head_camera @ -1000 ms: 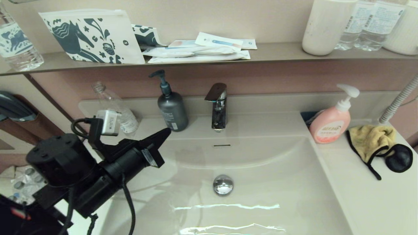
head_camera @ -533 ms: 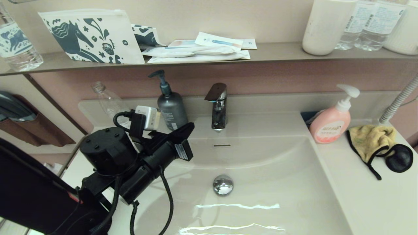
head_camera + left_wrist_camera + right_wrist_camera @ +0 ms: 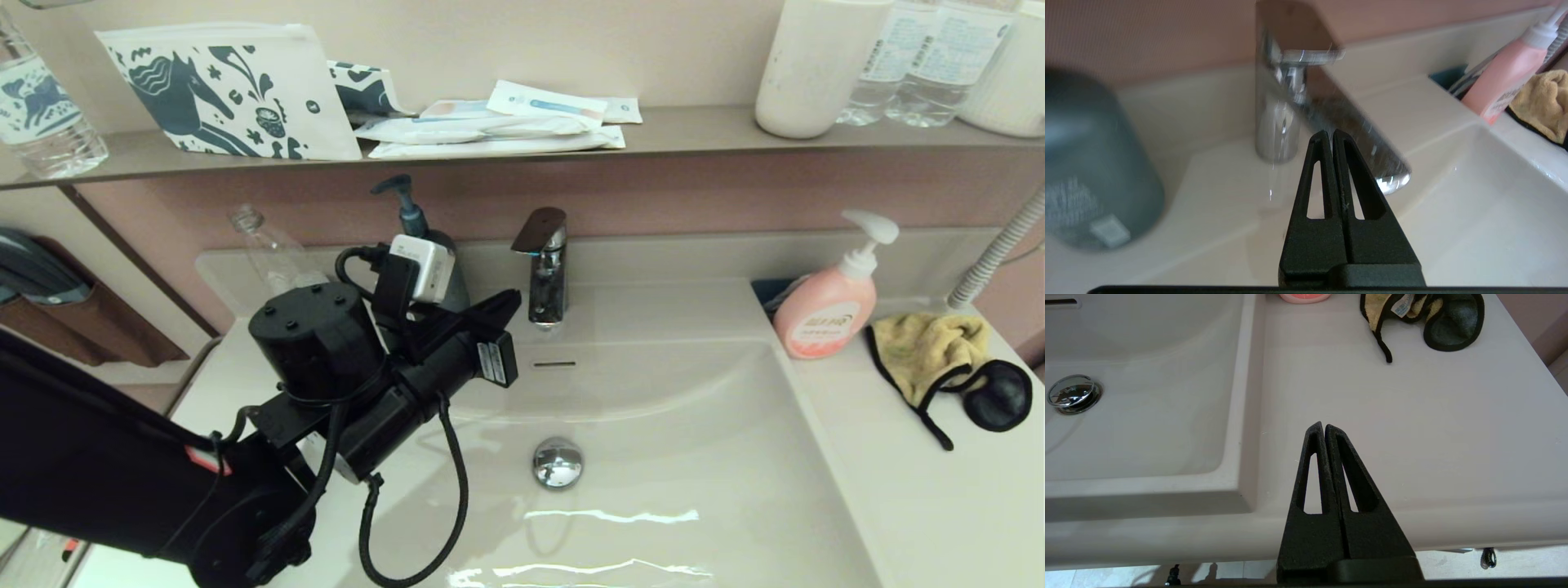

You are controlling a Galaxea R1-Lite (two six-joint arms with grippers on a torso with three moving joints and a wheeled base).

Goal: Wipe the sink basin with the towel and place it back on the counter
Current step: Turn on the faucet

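The yellow towel [image 3: 927,347] with black trim lies crumpled on the counter [image 3: 922,506] at the right, to the right of the pink soap bottle [image 3: 826,314]; nothing touches it. It also shows as the towel [image 3: 1378,306] in the right wrist view and the towel [image 3: 1541,102] in the left wrist view. The sink basin [image 3: 669,408] holds only its chrome drain plug [image 3: 558,462]. My left gripper [image 3: 513,298] is shut and holds nothing; it hangs over the basin's back left, its tip just left of the faucet [image 3: 545,269]. My right gripper [image 3: 1323,426] is shut and holds nothing; it hovers above the counter's front edge, out of the head view.
A grey pump bottle [image 3: 1090,171] stands left of the faucet [image 3: 1286,102], mostly hidden behind my left arm in the head view. A clear bottle [image 3: 269,245] sits at the back left. The wall shelf [image 3: 702,131] above carries pouches, packets and bottles.
My left arm has swung right and toward the back, from the basin's left rim to beside the faucet. The towel and the bottles have not moved.
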